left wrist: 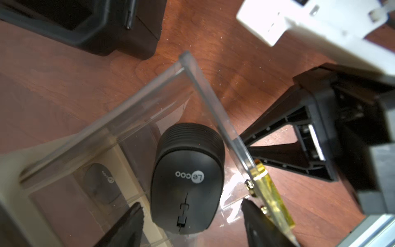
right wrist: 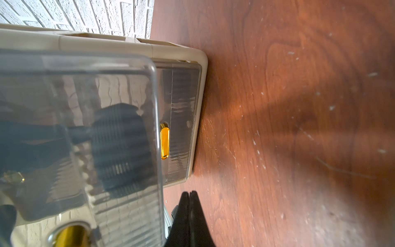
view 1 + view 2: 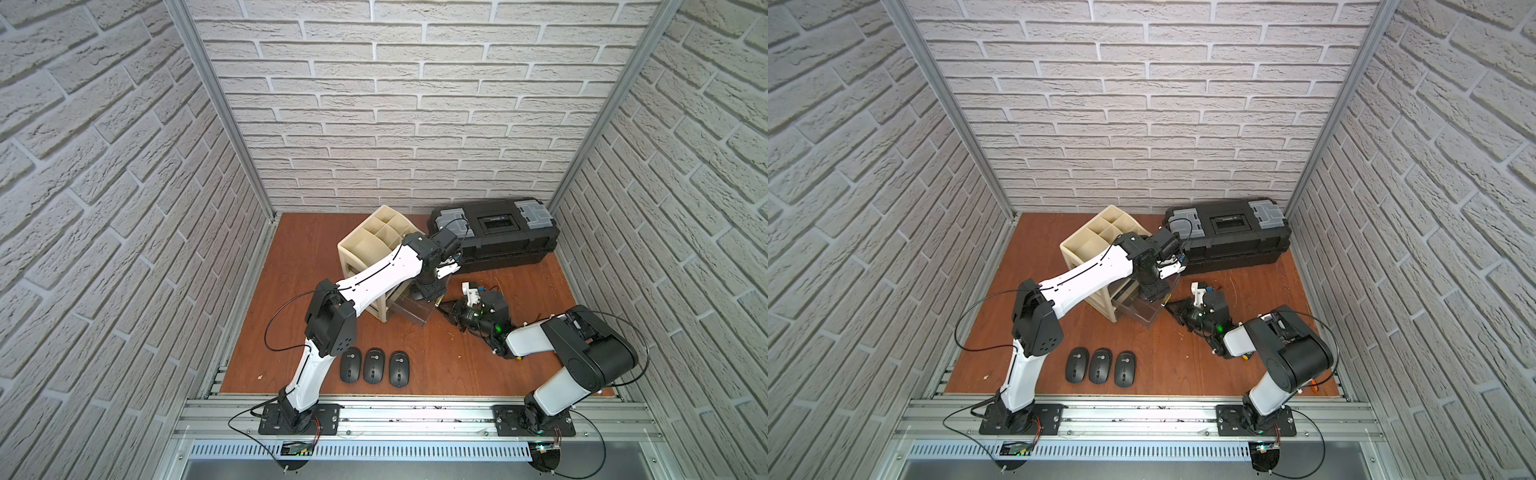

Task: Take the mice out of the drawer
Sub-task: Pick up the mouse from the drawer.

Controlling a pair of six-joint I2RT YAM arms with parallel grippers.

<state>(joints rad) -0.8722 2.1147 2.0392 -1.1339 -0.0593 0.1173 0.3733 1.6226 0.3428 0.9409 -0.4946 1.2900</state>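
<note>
Black mouse (image 1: 187, 179) lies between spread left jaws (untouched).

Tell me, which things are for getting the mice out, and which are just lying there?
For the job: drawer, mouse inside it, three mice out on the table, open left gripper.
Just lying about: toolbox, cabinet's top compartments.

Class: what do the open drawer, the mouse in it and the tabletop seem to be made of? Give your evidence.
Drawer: clear, glossy hard plastic, perhaps acrylic; you see straight through its walls. Mouse: matte black plastic, hardly any glare. Tabletop: reddish wood or wood-look laminate; grain visible, faint sheen.
</note>
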